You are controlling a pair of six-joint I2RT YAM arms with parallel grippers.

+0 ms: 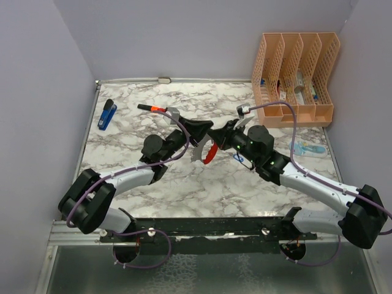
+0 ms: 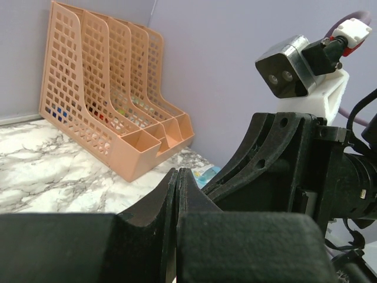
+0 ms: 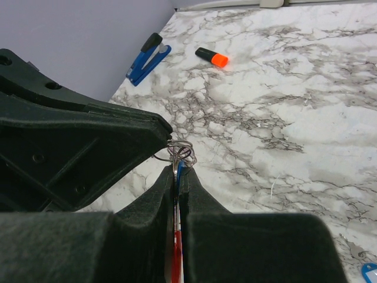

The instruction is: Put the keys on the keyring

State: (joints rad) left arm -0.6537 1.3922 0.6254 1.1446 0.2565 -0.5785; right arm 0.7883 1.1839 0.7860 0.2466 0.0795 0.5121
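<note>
**A:** Scene, biggest items first?

**B:** A marble counter (image 1: 184, 184), walled on three sides. A peach file organiser (image 1: 294, 79) stands upright at the far right corner. Both arms angle inward, and their tips meet over the middle of the counter.

**A:** State of the left end effector (image 2: 177, 177)?

**B:** Its fingers are pressed fully together in its own wrist view, with nothing visible between them. From the other wrist, its tip sits against a small wire ring (image 3: 179, 152). I cannot tell whether it pinches that ring.

**A:** And the right end effector (image 3: 177, 177)?

**B:** It is clamped tight on the keyring (image 1: 209, 154), with the red loop squeezed between the pads. From above, the red loop and grey band hang just below where the two tips meet, over mid-counter. A sliver of blue also shows between the pads — too thin to identify.

**A:** Loose items?

**B:** A blue stapler (image 1: 108, 114) lies near the far left edge. A black marker (image 1: 150, 108) with an orange cap lies to its right, apart from it. A pale-blue flat item (image 1: 309, 149) lies near the right edge, in front of the organiser. Smallest — one blue-headed key (image 1: 241, 158) lies on the counter just beside the right arm's wrist.
</note>
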